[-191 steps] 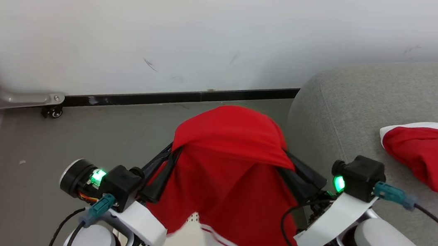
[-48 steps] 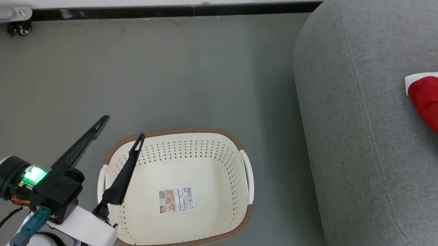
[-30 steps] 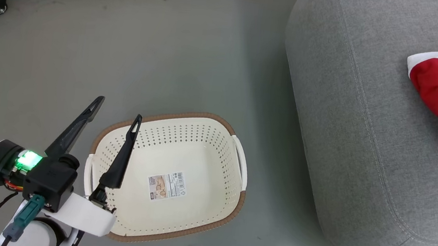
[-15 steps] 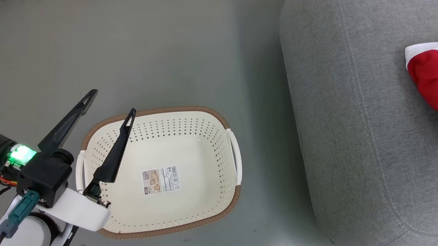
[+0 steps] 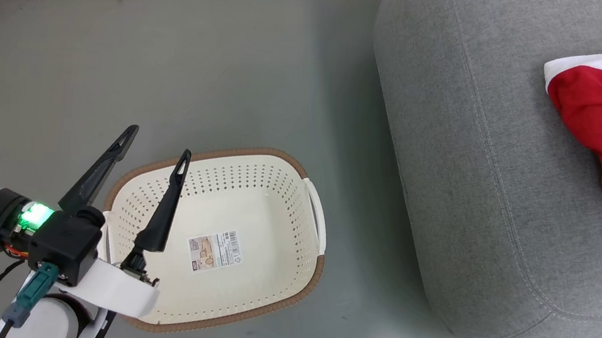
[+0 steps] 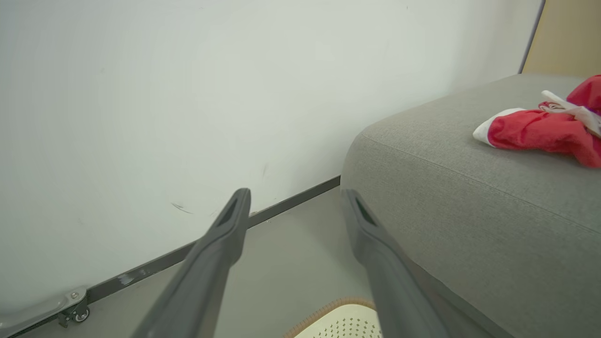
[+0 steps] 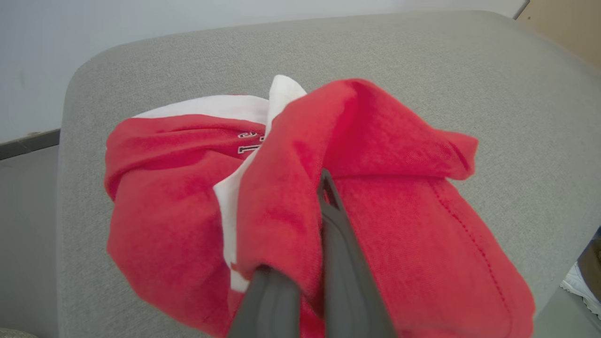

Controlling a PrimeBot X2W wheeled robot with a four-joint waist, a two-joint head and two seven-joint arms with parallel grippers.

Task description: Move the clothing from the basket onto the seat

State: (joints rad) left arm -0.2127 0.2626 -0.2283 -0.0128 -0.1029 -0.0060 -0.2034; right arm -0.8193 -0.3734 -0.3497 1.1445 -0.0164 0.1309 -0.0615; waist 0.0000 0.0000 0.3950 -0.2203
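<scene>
- Left gripper first: fingers spread wide and holding nothing, hanging over the left rim of the basket. In its wrist view I see wall, floor and a bit of the basket between them.
- The basket stands on the floor near the seat, with a strip of floor between them. There is no red in it, so I judge the basket side done.
- The label on the basket bottom has a barcode and a small picture. The print is too small for me to read.
- The clothing lies bunched on the seat toward its right part, well apart from the basket.
- Writing on the clothing: dark outlined characters beside a white panel, half folded under. I can't read them.
- Right gripper: fingers close together, pinching a red fold of the clothing, with one finger buried under the cloth.
- Risk: if I pull away before opening fully, or the cloth is hooked over the buried finger, the piece drags with the arm and may slide off the seat.
- Risk: the left gripper sits high above the basket rim, but lowering it there could knock or tip the basket.
</scene>
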